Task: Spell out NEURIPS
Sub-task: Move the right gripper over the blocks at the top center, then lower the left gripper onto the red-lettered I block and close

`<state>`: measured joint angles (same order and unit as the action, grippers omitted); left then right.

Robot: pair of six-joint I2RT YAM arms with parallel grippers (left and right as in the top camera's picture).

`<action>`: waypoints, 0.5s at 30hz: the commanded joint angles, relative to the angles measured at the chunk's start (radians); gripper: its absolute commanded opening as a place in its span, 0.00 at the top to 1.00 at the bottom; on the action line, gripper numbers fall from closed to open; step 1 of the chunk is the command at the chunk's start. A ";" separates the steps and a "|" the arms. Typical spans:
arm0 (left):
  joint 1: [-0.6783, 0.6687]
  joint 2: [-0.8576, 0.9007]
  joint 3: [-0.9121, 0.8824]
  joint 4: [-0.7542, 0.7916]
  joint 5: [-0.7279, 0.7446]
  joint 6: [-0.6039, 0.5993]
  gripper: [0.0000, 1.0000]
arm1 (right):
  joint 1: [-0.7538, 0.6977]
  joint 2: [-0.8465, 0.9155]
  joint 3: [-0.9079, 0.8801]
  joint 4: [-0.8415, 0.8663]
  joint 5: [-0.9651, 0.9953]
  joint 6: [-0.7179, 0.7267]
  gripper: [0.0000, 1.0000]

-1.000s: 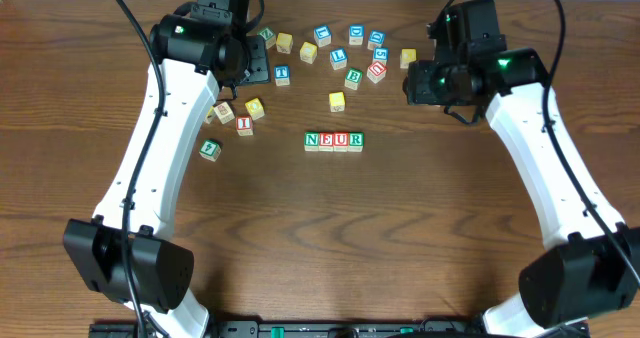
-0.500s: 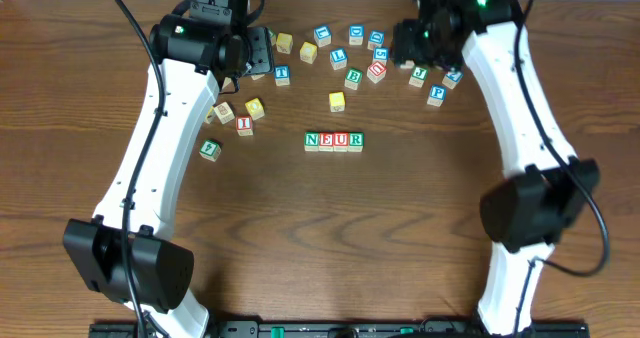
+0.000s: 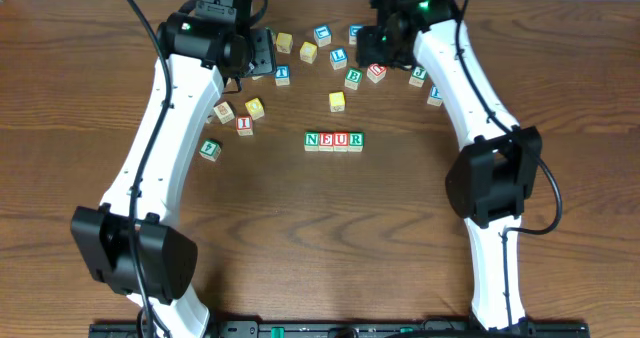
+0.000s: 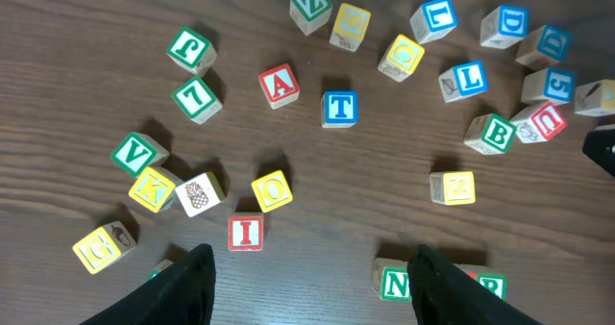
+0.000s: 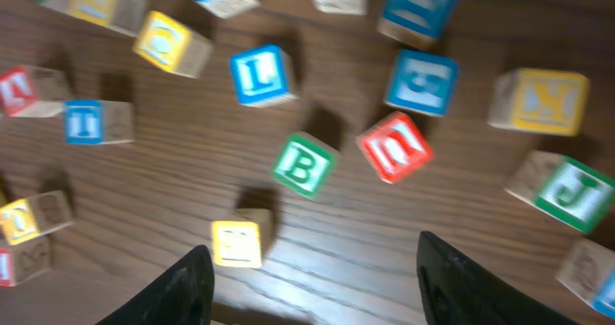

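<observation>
I read left claw part open above the table, right claw released over B cube; NEUR row on tabletop.

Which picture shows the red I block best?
The left wrist view: the I block sits whole and sharp, its letter easy to read. Overhead it is tiny. The right wrist view is blurry, and I can't make it out there.
</observation>
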<state>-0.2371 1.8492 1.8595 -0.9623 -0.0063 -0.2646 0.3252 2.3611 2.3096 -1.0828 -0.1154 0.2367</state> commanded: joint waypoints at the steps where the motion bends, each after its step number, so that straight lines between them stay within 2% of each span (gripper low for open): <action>1: 0.005 0.018 0.006 -0.001 -0.006 0.003 0.37 | 0.032 0.001 0.025 0.019 0.005 0.007 0.37; 15: 0.005 0.034 -0.027 0.000 -0.006 0.002 0.37 | 0.048 0.001 0.021 0.010 0.005 0.021 0.37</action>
<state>-0.2371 1.8591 1.8526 -0.9615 -0.0063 -0.2646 0.3672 2.3611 2.3104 -1.0660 -0.1150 0.2451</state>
